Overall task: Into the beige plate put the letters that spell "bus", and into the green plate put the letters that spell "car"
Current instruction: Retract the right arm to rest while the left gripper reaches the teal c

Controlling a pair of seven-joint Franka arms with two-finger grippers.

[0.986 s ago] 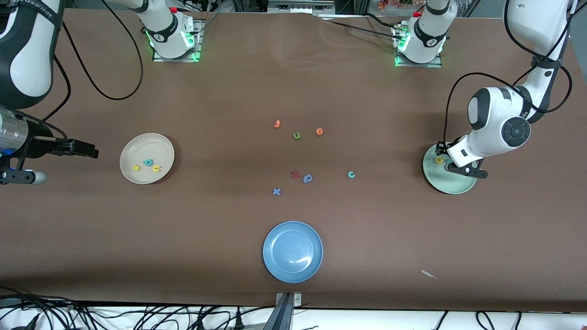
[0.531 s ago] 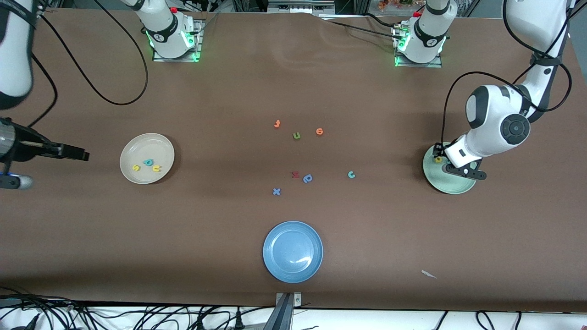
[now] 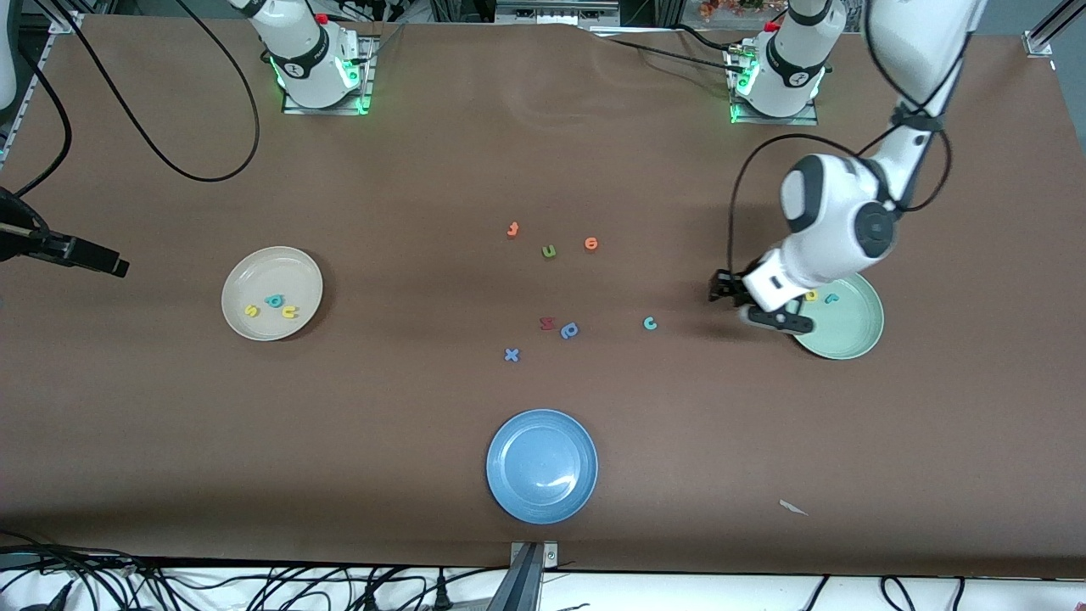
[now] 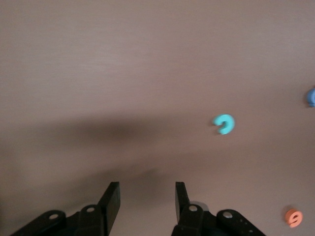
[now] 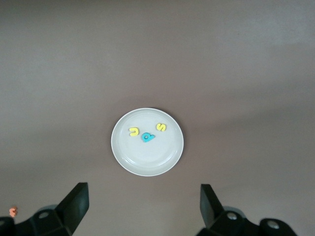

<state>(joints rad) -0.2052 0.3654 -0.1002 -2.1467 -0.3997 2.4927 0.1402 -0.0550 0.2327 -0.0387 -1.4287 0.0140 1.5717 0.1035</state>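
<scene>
The beige plate [image 3: 270, 270] [image 5: 142, 161] lies toward the right arm's end and holds the yellow s [image 3: 251, 311], teal b [image 3: 274, 300] and yellow u [image 3: 290, 311]. The green plate [image 3: 853, 327] lies toward the left arm's end and holds a yellow a [image 3: 812, 296] and a teal r [image 3: 831, 298]. A teal c [image 3: 650, 323] [image 4: 224, 124] lies on the table mid-way. My left gripper [image 3: 735, 303] [image 4: 146, 196] hangs open and empty over the table between the c and the green plate. My right gripper [image 3: 114, 266] [image 5: 142, 201] is open, empty, high beside the beige plate.
A blue plate [image 3: 541, 488] sits nearest the front camera. Spare letters lie mid-table: orange t [image 3: 512, 229], green u [image 3: 549, 250], orange e [image 3: 591, 243], red z [image 3: 547, 322], blue p [image 3: 569, 330] and blue x [image 3: 511, 355]. A paper scrap [image 3: 793, 507] lies near the front edge.
My left gripper has swung off the green plate toward the teal c, uncovering the a and r in the plate. The right gripper has drawn back toward its end of the table.
</scene>
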